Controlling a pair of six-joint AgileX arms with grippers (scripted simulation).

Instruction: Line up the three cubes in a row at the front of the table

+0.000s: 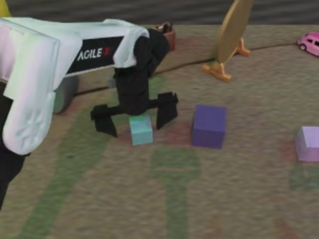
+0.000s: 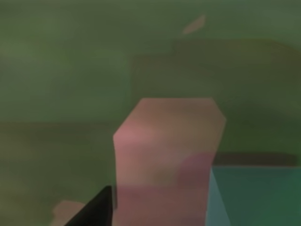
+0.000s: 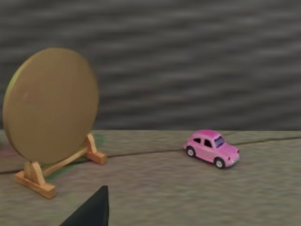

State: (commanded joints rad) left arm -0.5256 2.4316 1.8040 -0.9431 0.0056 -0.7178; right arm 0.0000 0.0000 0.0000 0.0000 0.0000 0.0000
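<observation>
The teal cube (image 1: pixel 141 129) and dark purple cube (image 1: pixel 209 126) sit near each other, roughly level, on the table (image 1: pixel 99 199); the lilac cube (image 1: pixel 307 143) lies well apart at the right edge, still to place. Just behind the teal cube, the left gripper (image 1: pixel 134 118) hangs with fingers spread wide, gripping nothing.

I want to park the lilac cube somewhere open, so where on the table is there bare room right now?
Free: the gap between the dark purple cube and the lilac cube, and the whole front strip of the table below the cubes. Crowded: around the teal cube, where the left pincer straddles it, open.
</observation>
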